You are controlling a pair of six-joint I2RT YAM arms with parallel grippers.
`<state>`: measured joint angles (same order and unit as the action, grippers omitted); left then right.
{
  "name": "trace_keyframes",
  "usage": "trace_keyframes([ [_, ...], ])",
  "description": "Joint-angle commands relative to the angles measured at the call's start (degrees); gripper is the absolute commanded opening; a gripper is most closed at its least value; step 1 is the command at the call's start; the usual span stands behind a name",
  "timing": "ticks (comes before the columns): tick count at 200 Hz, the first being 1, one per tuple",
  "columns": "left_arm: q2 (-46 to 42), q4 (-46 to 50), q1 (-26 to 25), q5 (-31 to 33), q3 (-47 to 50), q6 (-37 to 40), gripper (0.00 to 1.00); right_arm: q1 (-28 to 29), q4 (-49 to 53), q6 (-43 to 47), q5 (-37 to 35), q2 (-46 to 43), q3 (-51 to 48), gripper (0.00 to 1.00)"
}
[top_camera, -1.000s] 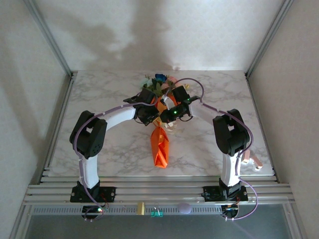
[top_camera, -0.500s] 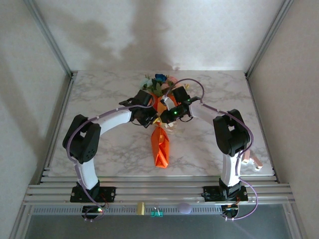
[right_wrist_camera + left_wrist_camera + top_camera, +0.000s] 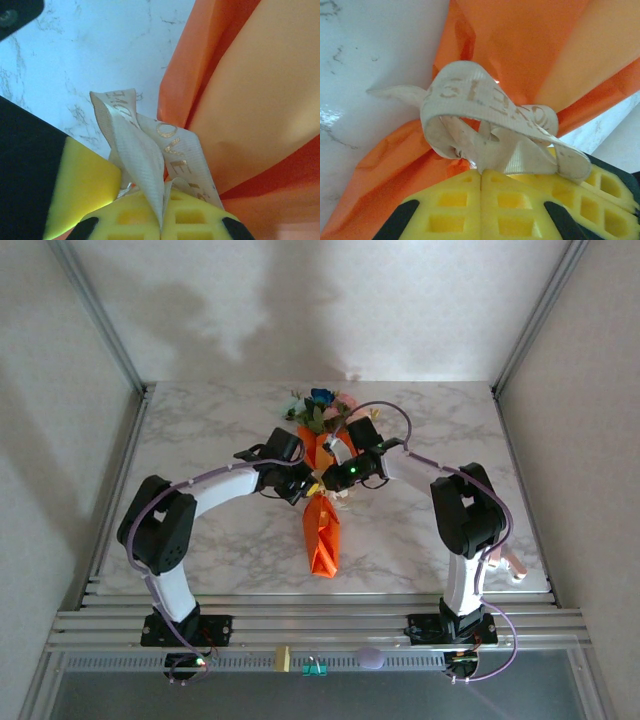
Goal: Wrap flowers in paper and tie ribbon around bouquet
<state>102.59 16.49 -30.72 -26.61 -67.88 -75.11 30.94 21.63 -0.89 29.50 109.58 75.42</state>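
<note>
Tying is in hand: the left fingers (image 3: pixel 450 200) and right fingers (image 3: pixel 195 217), each pressed together on the narrow cream-white ribbon (image 3: pixel 485 100) looped round the orange paper cone (image 3: pixel 530 45) lying on the marble table (image 3: pixel 200 430), should next, I judge, pull apart to cinch the knot.

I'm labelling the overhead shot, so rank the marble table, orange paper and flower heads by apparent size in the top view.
1. Marble table, by far the largest.
2. Orange paper, its middle partly hidden.
3. Flower heads, a small cluster at its far end.
</note>
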Motion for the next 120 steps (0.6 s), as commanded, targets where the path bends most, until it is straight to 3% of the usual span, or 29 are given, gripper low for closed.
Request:
trace_keyframes([
  [1,-2.6,0.9,-0.5,-1.3,1.2,-1.9,0.0,0.9,-1.1,0.2,-2.8,-2.9,-1.2,0.0],
  [90,-5.4,-4.0,0.5,-2.4,7.4,-7.9,0.0,1.9,-2.5,0.0,-4.7,-4.1,-2.4,0.0],
  [120,-6.2,-7.2,0.9,-3.9,10.5,-10.9,0.06,2.2,-2.5,-0.2,-4.1,-4.2,-2.7,0.0],
])
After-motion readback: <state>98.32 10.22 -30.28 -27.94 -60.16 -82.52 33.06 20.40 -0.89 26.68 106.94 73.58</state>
